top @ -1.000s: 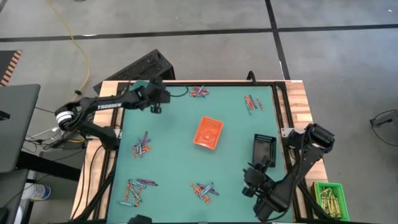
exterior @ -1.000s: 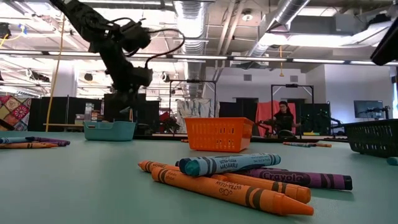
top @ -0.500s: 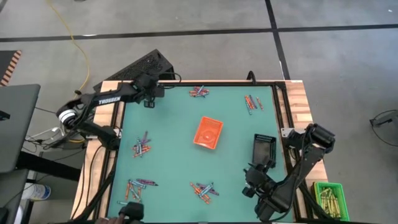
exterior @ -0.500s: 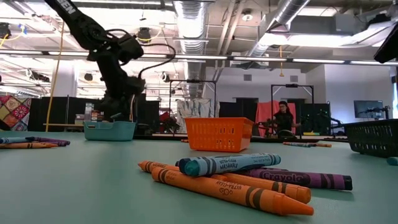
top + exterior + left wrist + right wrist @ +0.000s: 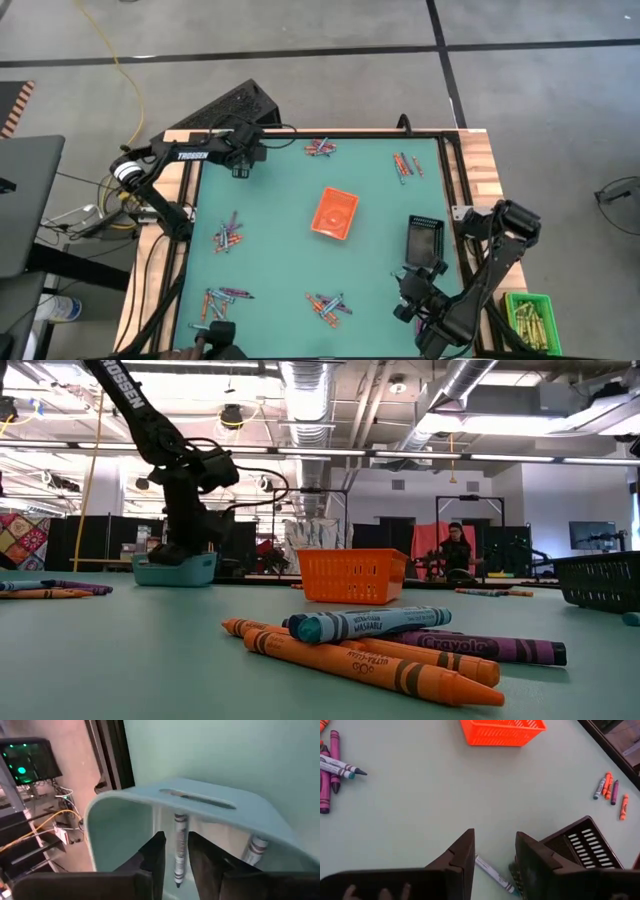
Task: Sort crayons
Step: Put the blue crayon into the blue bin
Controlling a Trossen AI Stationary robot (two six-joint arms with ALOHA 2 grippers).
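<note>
While left tool (image 5: 175, 857) hovers — crayon (image 5: 179, 847) between its parted fingers

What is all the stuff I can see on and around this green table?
crayons: many, orange, blue-grey and purple, in loose clusters around the table, plus one lone blue-grey one by the black tray
orange tray: one, mid-table
black tray: one, right side
light blue tray: one, far left corner, blue-grey crayons inside
green bin: one, off the table's right edge, holding yellow-olive sticks
person: one, seated far back in the room
left gripper: dark, over the light blue tray, fingers open around a crayon
right gripper: dark, open, near the black tray
</note>
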